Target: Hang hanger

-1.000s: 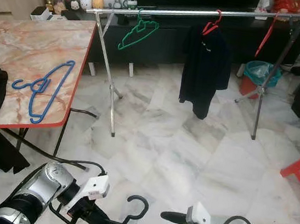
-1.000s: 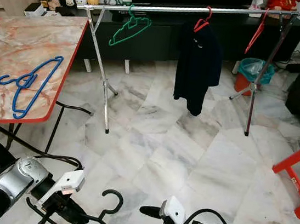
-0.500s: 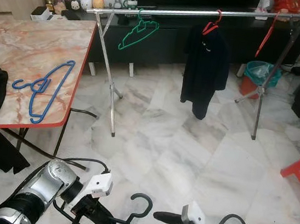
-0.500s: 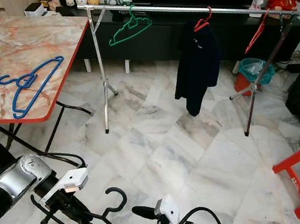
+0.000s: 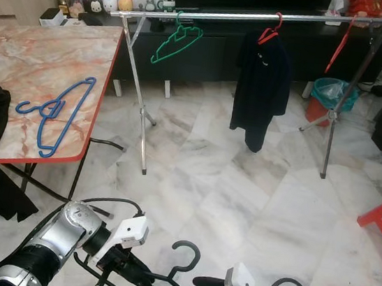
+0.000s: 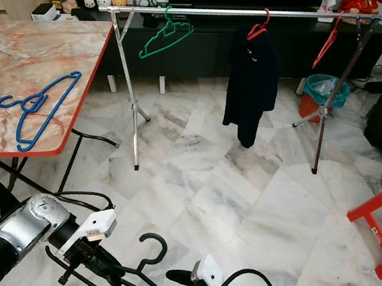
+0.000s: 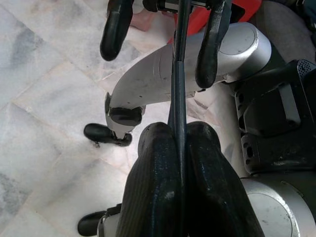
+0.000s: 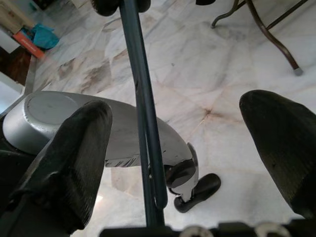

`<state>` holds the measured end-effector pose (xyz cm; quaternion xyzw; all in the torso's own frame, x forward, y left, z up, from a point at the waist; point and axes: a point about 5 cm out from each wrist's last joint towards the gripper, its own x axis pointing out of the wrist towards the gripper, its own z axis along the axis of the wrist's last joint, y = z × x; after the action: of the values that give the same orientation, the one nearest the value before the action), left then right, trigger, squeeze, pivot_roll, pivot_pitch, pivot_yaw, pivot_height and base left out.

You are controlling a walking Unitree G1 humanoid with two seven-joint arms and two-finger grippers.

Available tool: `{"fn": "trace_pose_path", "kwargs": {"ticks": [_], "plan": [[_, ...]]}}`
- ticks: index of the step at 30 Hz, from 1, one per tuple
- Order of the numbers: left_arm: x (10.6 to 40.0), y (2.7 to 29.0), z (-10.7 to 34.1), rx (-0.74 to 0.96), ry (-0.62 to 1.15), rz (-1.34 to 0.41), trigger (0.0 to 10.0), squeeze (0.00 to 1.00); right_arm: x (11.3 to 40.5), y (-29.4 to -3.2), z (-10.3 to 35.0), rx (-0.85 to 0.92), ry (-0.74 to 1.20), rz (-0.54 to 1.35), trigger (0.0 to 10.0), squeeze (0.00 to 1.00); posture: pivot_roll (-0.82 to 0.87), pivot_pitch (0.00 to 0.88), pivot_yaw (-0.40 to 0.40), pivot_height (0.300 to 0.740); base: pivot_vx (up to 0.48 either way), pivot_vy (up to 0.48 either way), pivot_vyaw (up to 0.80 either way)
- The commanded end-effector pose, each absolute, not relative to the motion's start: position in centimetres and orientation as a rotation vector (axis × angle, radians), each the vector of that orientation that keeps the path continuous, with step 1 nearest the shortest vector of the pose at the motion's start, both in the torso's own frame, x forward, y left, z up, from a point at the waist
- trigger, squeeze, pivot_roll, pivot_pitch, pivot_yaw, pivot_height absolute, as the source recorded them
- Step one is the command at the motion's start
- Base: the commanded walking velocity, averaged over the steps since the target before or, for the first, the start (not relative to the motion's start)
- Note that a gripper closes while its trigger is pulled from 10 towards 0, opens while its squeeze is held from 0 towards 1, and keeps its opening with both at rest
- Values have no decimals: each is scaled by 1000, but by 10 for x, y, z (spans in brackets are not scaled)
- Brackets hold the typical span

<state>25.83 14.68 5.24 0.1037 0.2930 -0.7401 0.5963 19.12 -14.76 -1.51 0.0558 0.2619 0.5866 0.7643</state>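
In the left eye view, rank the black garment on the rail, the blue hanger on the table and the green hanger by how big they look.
1. Black garment, clearly largest.
2. Blue hanger.
3. Green hanger, smallest; it hangs farther from the camera, so the hangers' true sizes may be alike.

There are five hangers in the room: one black hanger [image 5: 159, 280] down low, one blue hanger [image 5: 54, 114] on the marble surface [image 5: 40, 60], and three on the rail [image 5: 264, 16], namely a green hanger [image 5: 176, 41], a red hanger [image 5: 269, 32] carrying a dark garment [image 5: 260, 89], and a bare red hanger [image 5: 340, 44]. One red bin with a teal liner [image 5: 330, 94] stands behind. Two claws are here, the left claw [image 5: 134, 277] and the right claw [image 5: 204, 283].
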Motion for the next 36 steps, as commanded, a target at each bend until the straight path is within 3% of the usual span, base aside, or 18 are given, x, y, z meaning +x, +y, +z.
{"fn": "trace_pose_path", "kwargs": {"ticks": [1,23,24,25,36], "plan": [[257,147,54,232,666,-1719,10000,0,193,-146,-15,115,560,1271,10000,0,-13,12,65,740,0,0,0],[258,142,56,225,659,-1722,10000,0,211,-140,-8,124,457,1199,10000,0,-9,9,66,740,0,0,0],[257,142,56,225,659,-1722,10000,0,211,-140,-8,127,456,1200,7765,0,-9,9,66,740,0,0,0],[257,141,56,225,657,-1721,10000,0,210,-139,-8,139,458,1211,39,0,-7,10,66,740,0,0,0],[258,141,57,223,652,-1719,10000,0,209,-138,-8,159,463,1226,0,0,-8,10,64,740,0,0,0]]}}
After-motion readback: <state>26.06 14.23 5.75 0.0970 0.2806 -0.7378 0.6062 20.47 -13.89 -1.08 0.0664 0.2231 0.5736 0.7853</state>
